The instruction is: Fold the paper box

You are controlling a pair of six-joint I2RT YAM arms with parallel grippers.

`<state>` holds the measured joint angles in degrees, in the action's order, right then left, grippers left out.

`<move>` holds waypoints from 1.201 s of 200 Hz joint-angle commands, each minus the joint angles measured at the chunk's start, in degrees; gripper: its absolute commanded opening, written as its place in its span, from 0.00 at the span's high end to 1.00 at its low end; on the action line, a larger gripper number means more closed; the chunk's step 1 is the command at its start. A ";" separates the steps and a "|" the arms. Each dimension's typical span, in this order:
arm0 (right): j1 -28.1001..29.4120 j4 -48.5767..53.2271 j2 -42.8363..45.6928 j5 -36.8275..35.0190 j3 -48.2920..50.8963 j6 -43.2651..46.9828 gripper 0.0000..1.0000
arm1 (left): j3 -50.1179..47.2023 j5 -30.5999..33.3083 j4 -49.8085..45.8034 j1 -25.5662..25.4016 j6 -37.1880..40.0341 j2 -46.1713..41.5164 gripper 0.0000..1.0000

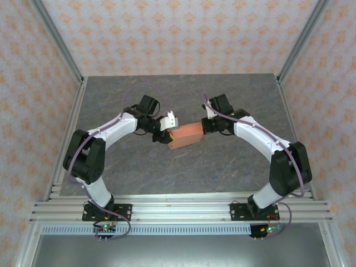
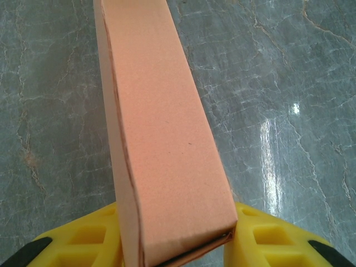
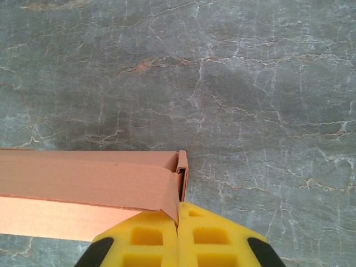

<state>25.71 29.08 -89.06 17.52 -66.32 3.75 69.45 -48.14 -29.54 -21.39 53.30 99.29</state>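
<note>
near edge: both my arms come up off the aluminium rail [image 1: 178, 207], left base on the left, right base on the right, and bow inward over the grey marbled table [image 1: 183, 172].

mid-table they meet at the paper box [image 1: 188, 135]. it's folded into a long rectangular tube, salmon-orange, with its long axis running left-right and the left end a bit nearer than the right.

left gripper [image 1: 166, 132] is on the box's left end. in the left wrist view my yellow fingers [image 2: 78, 242] sit either side of that end and clamp its two long faces. an end-flap seam shows along the bottom edge.

right gripper [image 1: 207, 127] is at the box's right end. in the right wrist view my yellow pads [image 3: 139, 239] are pressed together with no gap. the corner of the end flap runs straight into the seam between them, so it looks like thin card is pinched there. a dark gap shows at that corner.

can't tell if the box underside touches the table.

farther out: the table's far edge, then the patterned wall [image 1: 178, 33].
</note>
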 commanded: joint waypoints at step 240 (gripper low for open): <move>-0.36 -1.54 4.36 -8.01 10.19 -10.68 1.00 | 1.64 6.49 -1.90 0.91 -2.82 0.49 0.58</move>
<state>25.80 18.81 -84.29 17.93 -57.36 -5.61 69.73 -47.51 -29.15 -21.39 52.25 99.39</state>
